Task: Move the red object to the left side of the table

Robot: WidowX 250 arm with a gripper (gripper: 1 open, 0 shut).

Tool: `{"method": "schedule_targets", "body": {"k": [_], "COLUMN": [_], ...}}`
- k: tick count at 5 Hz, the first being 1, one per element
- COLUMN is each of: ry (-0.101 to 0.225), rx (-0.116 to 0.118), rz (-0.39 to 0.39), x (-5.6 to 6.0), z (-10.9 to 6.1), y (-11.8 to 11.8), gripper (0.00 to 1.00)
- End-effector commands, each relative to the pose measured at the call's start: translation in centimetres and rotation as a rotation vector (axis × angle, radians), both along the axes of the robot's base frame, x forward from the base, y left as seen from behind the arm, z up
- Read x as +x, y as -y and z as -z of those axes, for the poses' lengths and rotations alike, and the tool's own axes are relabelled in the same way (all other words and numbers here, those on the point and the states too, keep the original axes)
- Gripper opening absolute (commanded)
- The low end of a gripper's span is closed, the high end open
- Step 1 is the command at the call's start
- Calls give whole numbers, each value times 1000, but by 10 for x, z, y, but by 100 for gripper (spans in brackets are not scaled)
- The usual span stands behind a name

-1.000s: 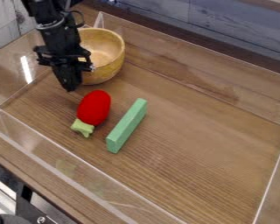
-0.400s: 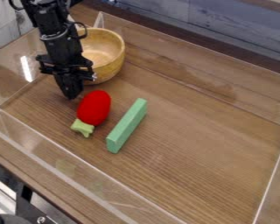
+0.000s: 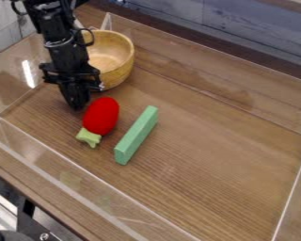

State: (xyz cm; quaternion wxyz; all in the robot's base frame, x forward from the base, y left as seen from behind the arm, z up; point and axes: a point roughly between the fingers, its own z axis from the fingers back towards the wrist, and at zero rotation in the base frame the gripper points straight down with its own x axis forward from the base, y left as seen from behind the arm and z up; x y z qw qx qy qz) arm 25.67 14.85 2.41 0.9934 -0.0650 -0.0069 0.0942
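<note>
The claw [image 3: 75,100] is shut tight and holds nothing — it points straight down, just beside the red object [image 3: 101,114] at about ten o'clock. The red object lies on the surface [image 3: 216,132], its leafy end toward the near edge. A shut claw so low looks set to push, not grab.

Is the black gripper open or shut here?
Shut: the black gripper shows its fingers drawn into one narrow tip, holding nothing, just beside the small red toy fruit lying on the brown wooden table.
</note>
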Motion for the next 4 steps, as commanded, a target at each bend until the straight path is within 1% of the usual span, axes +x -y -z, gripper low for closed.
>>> {"method": "schedule_targets", "body": {"k": [1,4], "ry": [27,18], "rx": [22,20], "rz": [2,-22], "x": [7,9], "z": [-9,-9], "y": [-2,-4], "gripper": [0,0]}}
